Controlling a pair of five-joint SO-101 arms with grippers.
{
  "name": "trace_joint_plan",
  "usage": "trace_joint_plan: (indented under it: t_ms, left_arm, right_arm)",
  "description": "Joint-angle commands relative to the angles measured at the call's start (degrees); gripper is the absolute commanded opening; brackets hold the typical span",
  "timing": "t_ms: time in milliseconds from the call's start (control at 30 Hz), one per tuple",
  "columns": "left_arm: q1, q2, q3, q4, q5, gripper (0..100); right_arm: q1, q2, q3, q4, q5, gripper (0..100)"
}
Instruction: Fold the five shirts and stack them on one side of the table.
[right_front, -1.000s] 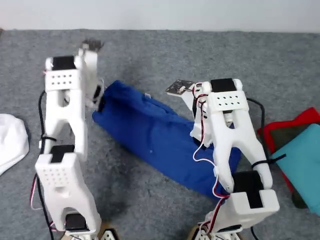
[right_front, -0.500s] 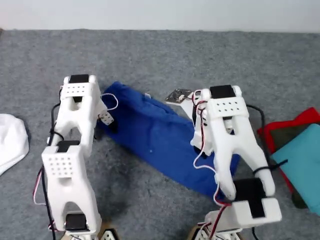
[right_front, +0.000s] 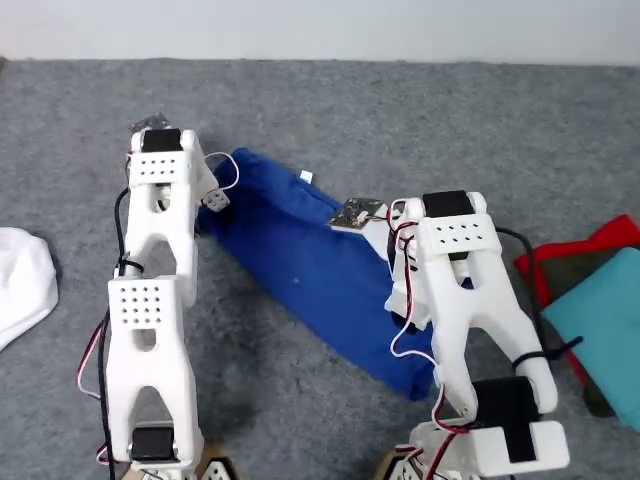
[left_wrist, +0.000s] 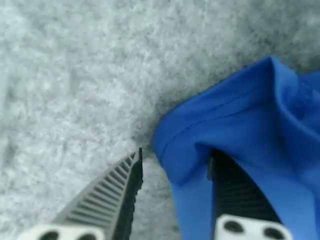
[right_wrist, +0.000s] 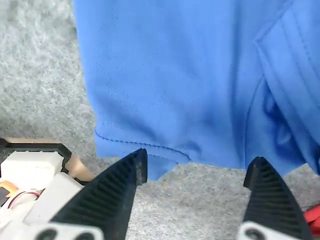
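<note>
**Left gripper** (left_wrist: 175, 155): the jaws are set apart, and nothing is clamped. A corner of the blue shirt (right_front: 300, 270) is straddled. One finger is laid on the grey table cover (right_front: 400, 120) just beside the hem. The other is met by the fabric, and a fold is draped against its tip.

**Right gripper** (right_wrist: 199, 160): the jaws are spread wide and nothing is held. The stitched hem of the shirt's opposite end is seen between the two tips and just beyond them.

**Blue shirt:** it is laid flat in the middle of the table. Its long axis runs diagonally from the far left to the near right. The far-left end is nearest the left arm and the near-right end is nearest the right arm, so each end is attended by its own gripper. Any coming pull or fold is judged to turn on this diagonal.

**Other garments:** a white garment (right_front: 25, 285) is seen well apart at the left edge. Red (right_front: 610, 240) and teal (right_front: 600, 320) garments are piled at the right edge.

**Hidden or unclear:**
- In the high view, the near-right end of the shirt is covered by the right arm, and the left fingers are masked by the left arm.
- It cannot be told whether the draped finger lies under or over the cloth.
- The edge garments are cut off, so their count and folding cannot be judged.
</note>
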Motion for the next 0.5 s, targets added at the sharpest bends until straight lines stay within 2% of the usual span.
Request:
trace_joint_plan:
  t_ms: [0, 167, 300, 467]
  left_arm:
    - [0.26, 1.05, -2.59, 1.32, -0.53, 20]
    - [0.35, 1.41, -3.12, -2.81, -0.62, 17]
    - [0.62, 1.76, -2.59, -9.49, -2.11, 10]
    - [4.13, 2.46, -3.21, -7.47, -8.00, 1]
  right_arm:
    - [-0.04, -2.42, -0.18, -0.40, 0.53, 31.4]
    - [-0.22, -2.42, -0.18, -0.48, 0.35, 31.4]
    - [-0.22, -2.42, -0.09, -0.48, 0.26, 31.4]
    - [-0.04, -2.42, -0.09, -0.48, 0.18, 31.4]
